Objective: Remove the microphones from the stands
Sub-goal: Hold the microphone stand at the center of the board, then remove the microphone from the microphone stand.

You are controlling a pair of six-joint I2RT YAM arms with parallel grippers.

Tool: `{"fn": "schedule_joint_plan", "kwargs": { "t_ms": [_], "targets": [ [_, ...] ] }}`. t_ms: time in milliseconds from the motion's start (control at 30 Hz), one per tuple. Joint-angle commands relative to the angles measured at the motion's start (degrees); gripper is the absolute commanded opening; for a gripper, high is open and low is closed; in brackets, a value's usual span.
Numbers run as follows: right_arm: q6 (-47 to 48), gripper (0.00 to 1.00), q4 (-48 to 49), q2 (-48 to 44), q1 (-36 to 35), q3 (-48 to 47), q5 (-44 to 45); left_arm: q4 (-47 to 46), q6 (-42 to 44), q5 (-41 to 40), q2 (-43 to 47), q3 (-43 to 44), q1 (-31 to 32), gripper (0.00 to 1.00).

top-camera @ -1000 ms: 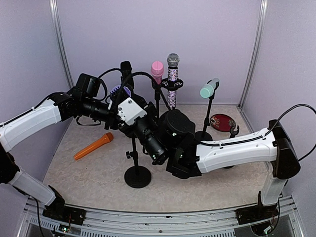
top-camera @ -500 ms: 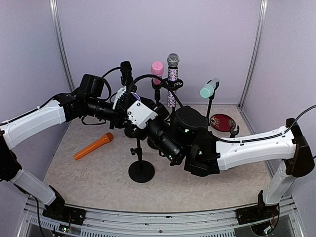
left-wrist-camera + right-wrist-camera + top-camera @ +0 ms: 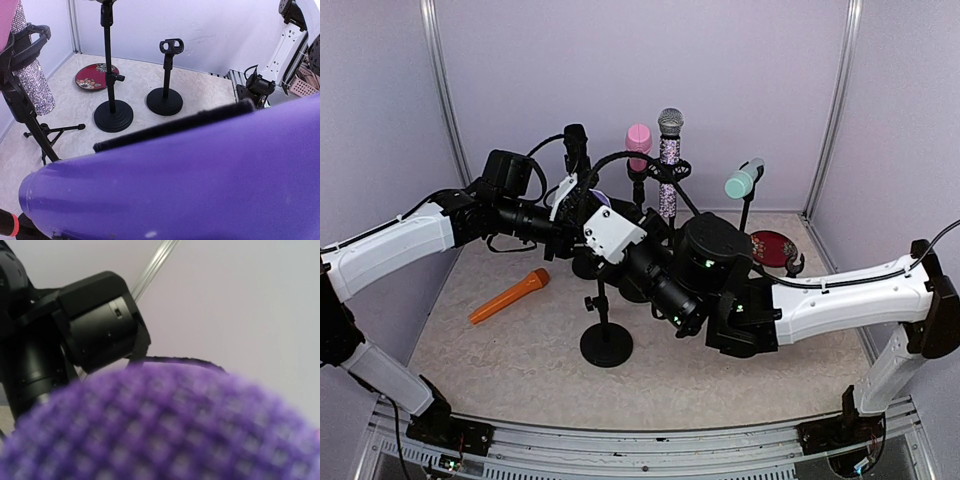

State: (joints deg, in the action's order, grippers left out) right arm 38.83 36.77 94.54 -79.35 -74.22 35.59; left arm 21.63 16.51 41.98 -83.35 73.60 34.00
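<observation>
Stand: the black stand (image 3: 605,344) sits nearest you on its round foot, its pole rising into the cluster of grippers; the clip is hidden, so you cannot tell whether the microphone is free of it; treat it as seated.
Side clutter: an orange microphone (image 3: 510,296) lies flat on the table, well to the left of the foot; it is out of your path.
Left gripper: the left gripper (image 3: 568,212) is clamped on the body of the purple microphone (image 3: 200,185), which fills the lower half of its wrist view; hold that clamp firm through the pull.
Right gripper: the right gripper (image 3: 605,222) has the purple mesh head blurred and very close in its wrist view; no fingers show, so you cannot tell whether it grips.
Microphone: raised off the table between the two grippers, above the stand's pole.
Pull: draw along the microphone's own axis; watch the foot; if it lifts or tips, the clip is likely gripping, so ease off.
Back row: the pink microphone (image 3: 638,138), glitter microphone (image 3: 668,165) and teal microphone (image 3: 744,180) stand just behind; steer away from them.
</observation>
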Motion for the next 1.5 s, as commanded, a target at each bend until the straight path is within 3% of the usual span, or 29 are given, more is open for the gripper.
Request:
{"fn": "schedule_joint_plan", "kwargs": {
  "t_ms": [0,467,567,600,700,800,1133,1333,1467],
  "targets": [
    [1.7,0.00,9.2,-6.3,-5.4,-2.9,-3.7,-2.0,-2.9,-11.0,-2.0,-1.1,-3.5,0.00],
    [8.1,0.00,12.1,-5.7,-9.2,-5.7,-4.3,-2.1,-2.4,-11.3,-2.7,-0.8,-3.3,0.00],
    [8.2,0.00,11.6,-5.9,-9.4,-5.6,-3.5,-1.0,-1.7,-10.3,-2.7,0.0,-3.0,0.07],
    [8.1,0.00,11.5,-6.1,-9.4,-5.4,-3.1,-0.4,-1.3,-9.6,-2.7,0.4,-2.9,0.15],
    [6.9,0.00,10.3,-6.5,-9.4,-4.9,-1.9,3.2,0.3,-7.6,-2.3,1.6,-2.8,0.69],
    [4.9,0.00,8.3,-7.1,-9.4,-4.4,-0.6,6.9,3.4,-6.5,0.6,1.7,-3.0,0.97],
    [-3.2,0.00,3.3,-5.4,-9.3,-5.8,0.6,21.2,16.0,-4.5,12.3,4.7,-11.5,0.99],
    [-15.0,0.00,-6.4,1.7,-7.3,-15.2,-1.7,34.1,30.0,-2.0,17.5,7.3,-14.0,0.99],
    [-20.9,0.00,-11.5,8.3,-5.7,-21.6,-4.8,36.8,33.4,-1.4,20.8,7.7,-14.0,0.99]
  ]
}}
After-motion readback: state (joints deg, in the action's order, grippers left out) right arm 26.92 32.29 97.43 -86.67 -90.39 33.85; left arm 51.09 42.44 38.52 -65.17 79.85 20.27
